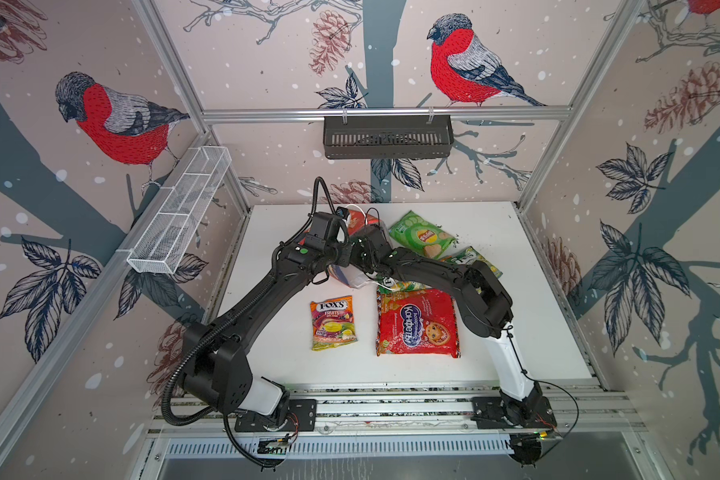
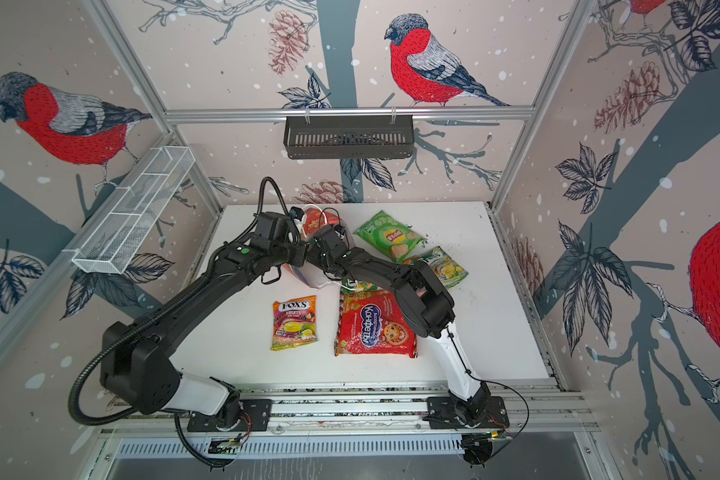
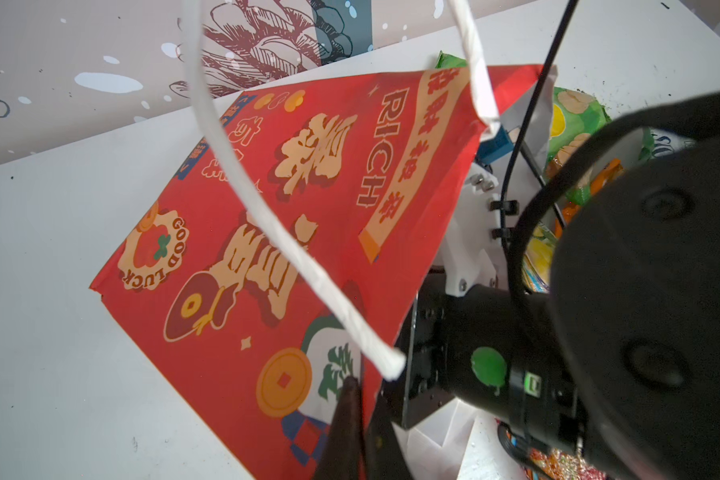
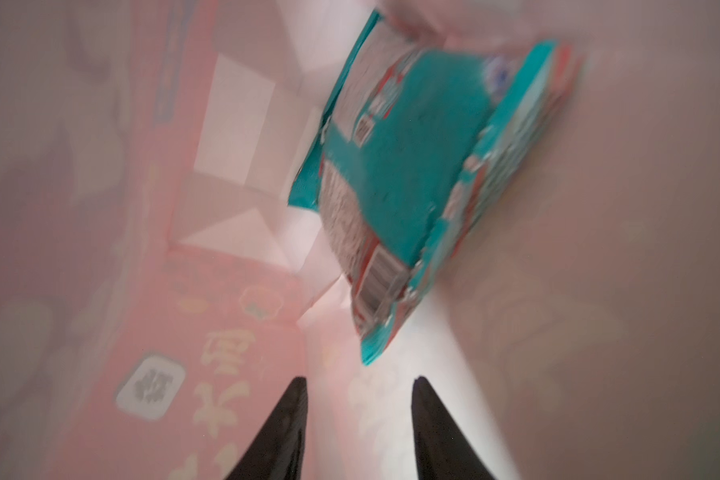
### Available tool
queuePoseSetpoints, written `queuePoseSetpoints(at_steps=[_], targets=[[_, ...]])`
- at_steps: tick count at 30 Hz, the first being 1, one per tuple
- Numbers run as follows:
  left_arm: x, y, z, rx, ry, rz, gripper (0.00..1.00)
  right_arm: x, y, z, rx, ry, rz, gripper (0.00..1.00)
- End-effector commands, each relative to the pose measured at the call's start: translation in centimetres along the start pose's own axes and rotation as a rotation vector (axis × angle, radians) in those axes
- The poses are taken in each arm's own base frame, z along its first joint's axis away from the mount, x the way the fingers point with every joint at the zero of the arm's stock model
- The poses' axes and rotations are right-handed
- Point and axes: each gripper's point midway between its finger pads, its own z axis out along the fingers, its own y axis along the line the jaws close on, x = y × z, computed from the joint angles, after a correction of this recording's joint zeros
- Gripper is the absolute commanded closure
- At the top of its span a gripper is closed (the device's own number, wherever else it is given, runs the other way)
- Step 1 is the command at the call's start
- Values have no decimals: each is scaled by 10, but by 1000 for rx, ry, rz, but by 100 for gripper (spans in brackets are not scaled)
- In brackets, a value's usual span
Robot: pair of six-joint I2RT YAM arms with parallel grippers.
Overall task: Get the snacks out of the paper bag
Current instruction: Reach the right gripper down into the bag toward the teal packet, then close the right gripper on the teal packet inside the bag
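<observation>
Left pincer (image 3: 356, 388) first: we see its two fingers pressed together on an edge of the paper bag (image 3: 267, 187), pinching the red printed wall. Only the fingertips show; the frame cuts off the rest. One white cord handle (image 3: 267, 216) loops across the left wrist view.

In both top views the bag sits at the back middle of the table (image 1: 275, 340). The two wrists hide most of it, and we make out only slips of its red and white.

The right pincer (image 4: 358, 388) is inside the bag, its fingers spread with nothing between them. That wrist view is blurred. We can tell a teal packet (image 4: 408, 187) lies deeper in against the white lining, but not read its lettering.

On the table, from left to right, we count five packets:
- one orange Fox's packet (image 1: 333, 322), in full view
- one large red packet (image 1: 417, 322), its right edge under the right arm
- one small green-and-yellow packet (image 1: 400, 286) just behind it, mostly covered by that arm
- one green chip bag (image 1: 422, 235)
- one more green-and-yellow packet (image 2: 445, 268), partly hidden

With the teal one, that makes six snacks, one bag and two pincers.
</observation>
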Motion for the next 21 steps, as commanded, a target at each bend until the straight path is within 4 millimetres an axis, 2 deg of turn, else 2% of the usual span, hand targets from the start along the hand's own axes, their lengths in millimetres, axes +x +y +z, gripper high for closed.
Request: queuePoseSetpoints(at_steps=[1,8,21], targets=[[-5,-8,-4,45,-29,8,100,-13,-6,-2,37,-60,-26,56],[-1,-13,-4,77,-21,17,100,-16,-16,7,67,-76,-60,56],[-8,-28,0,161,-28,27,100,-4,-12,29,63,-60,-127,56]])
